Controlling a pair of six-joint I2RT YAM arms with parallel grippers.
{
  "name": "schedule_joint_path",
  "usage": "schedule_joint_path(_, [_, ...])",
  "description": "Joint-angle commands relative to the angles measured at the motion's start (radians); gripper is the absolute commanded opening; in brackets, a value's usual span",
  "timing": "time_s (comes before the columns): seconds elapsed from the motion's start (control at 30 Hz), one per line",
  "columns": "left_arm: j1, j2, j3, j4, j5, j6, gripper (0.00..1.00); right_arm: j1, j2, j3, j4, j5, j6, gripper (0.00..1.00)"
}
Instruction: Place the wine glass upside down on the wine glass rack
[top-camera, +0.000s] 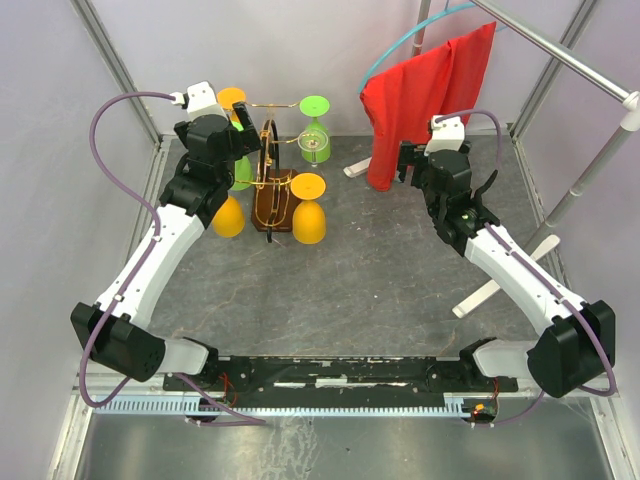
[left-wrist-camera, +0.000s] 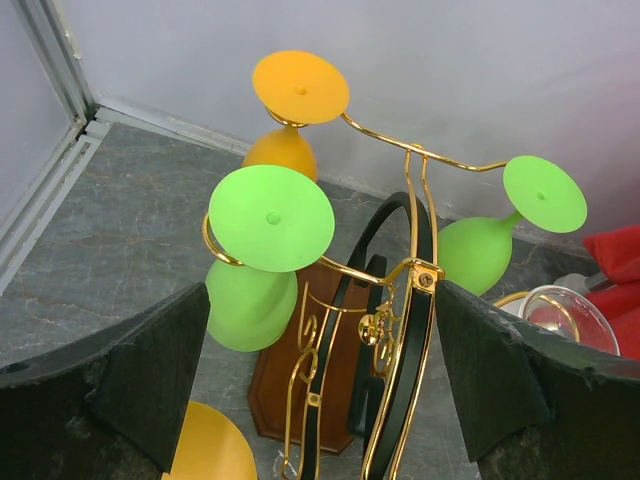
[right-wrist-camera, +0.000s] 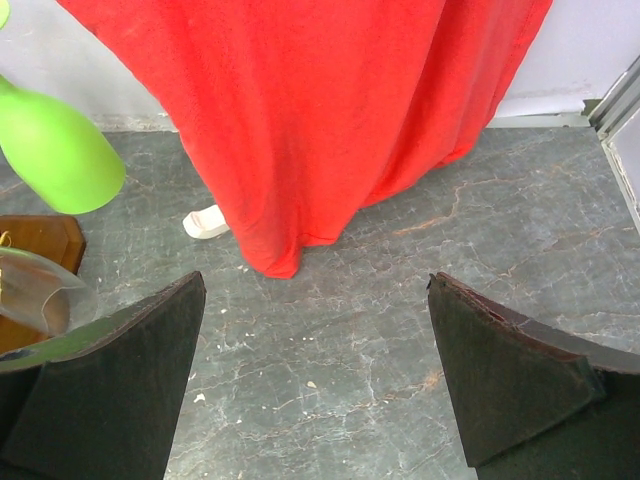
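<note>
The lime-green plastic wine glass (left-wrist-camera: 268, 220) hangs upside down, stem vertical and foot uppermost, on the gold-wire, brown-based wine glass rack (left-wrist-camera: 285, 390) on the grey desk (top-camera: 380, 270). It hangs just ahead of the left gripper (left-wrist-camera: 320, 300) (spread wide, holding nothing), whose arm stretches forward. The right gripper (right-wrist-camera: 315, 290), equally wide and empty, faces a red cloth (right-wrist-camera: 300, 120).

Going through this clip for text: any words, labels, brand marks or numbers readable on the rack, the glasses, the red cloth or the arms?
No readable text in any of the three views.
wine glass rack: no label or mark showing.
green glass and orange glass: plain colour, no print.
red cloth: plain, no tag visible.
Arms: no lettering can be made out.
</note>
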Motion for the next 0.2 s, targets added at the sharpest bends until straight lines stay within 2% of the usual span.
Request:
schedule_joint_path(0.0, [0.003,-0.026,0.000,0.046,-0.012,-0.001,0.99,-0.005,-0.032,0.001,0.039,-0.018,-0.003,1.00])
schedule_joint_path(0.17, [0.002,-0.025,-0.001,0.049,-0.014,-0.001,0.99,-0.005,-0.035,-0.005,0.044,-0.015,-0.002,1.00])
